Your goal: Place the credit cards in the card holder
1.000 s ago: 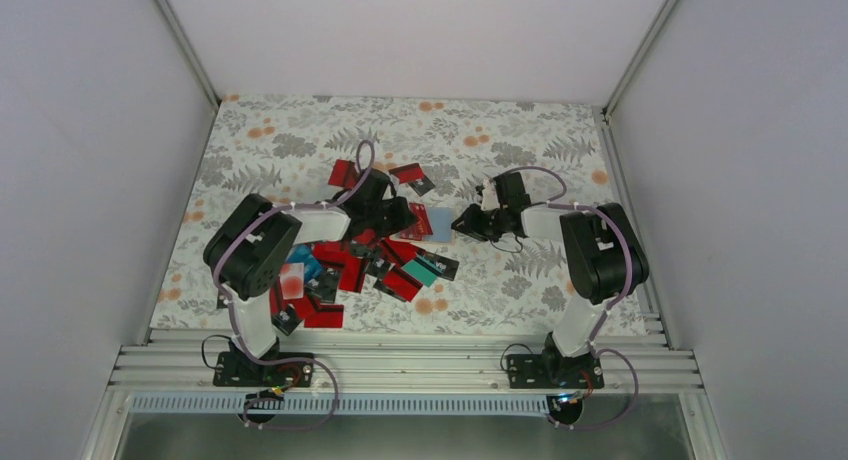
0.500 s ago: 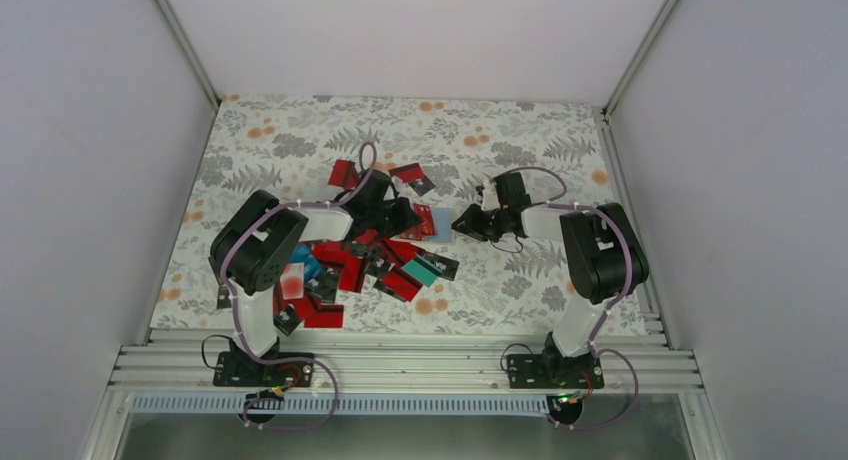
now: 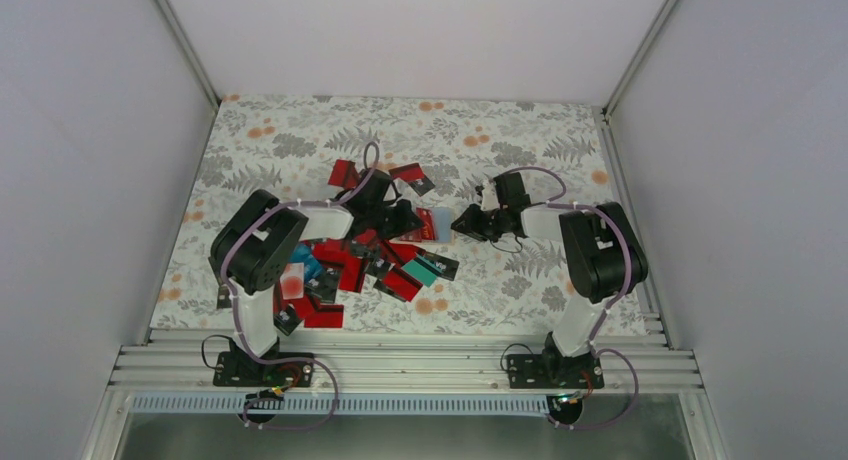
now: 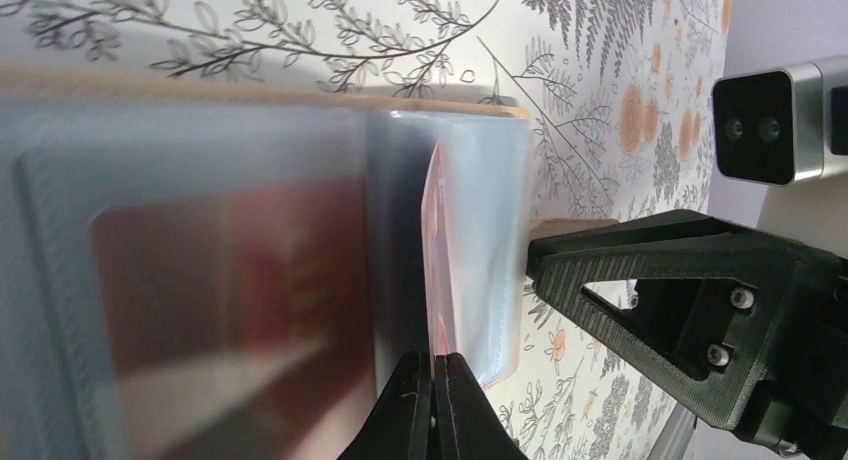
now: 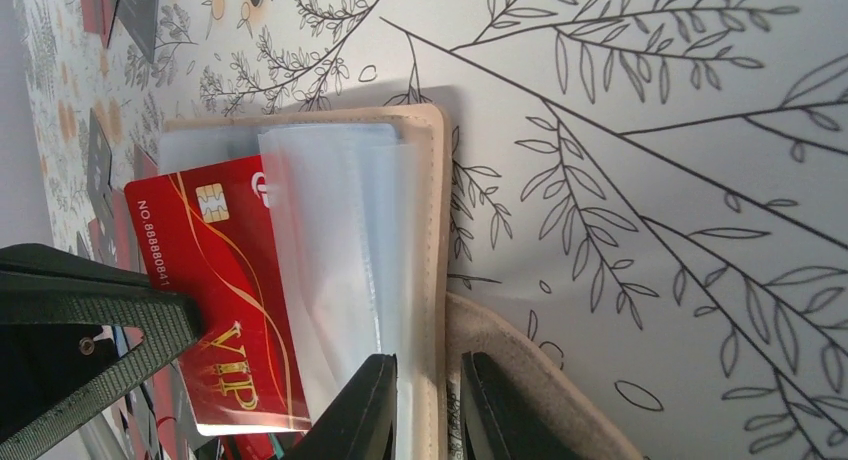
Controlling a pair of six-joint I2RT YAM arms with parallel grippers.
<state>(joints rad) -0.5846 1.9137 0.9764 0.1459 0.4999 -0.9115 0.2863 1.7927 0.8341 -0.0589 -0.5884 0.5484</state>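
Observation:
The tan card holder [image 5: 432, 180] lies open on the floral table, its clear sleeves [image 5: 340, 240] fanned up. My right gripper [image 5: 432, 400] is part open around the holder's tan edge and sleeves at its near end. A red VIP credit card [image 5: 225, 300] sits partly inside a sleeve. My left gripper [image 4: 437, 375] is shut on that card's edge [image 4: 436, 250], seen edge-on against the sleeves [image 4: 480, 210]. From above, the left gripper [image 3: 410, 220] and the right gripper [image 3: 463, 223] meet at the holder [image 3: 440, 223].
Several loose red, black and teal cards [image 3: 345, 265] lie heaped under the left forearm. Three more cards [image 3: 412, 176] lie behind it. The right gripper's black finger [image 4: 690, 300] stands close beside the holder in the left wrist view. White walls enclose the table.
My left gripper has edged slightly right with the red card, covering more of the holder. The right gripper has stayed in place, its jaws a touch tighter.

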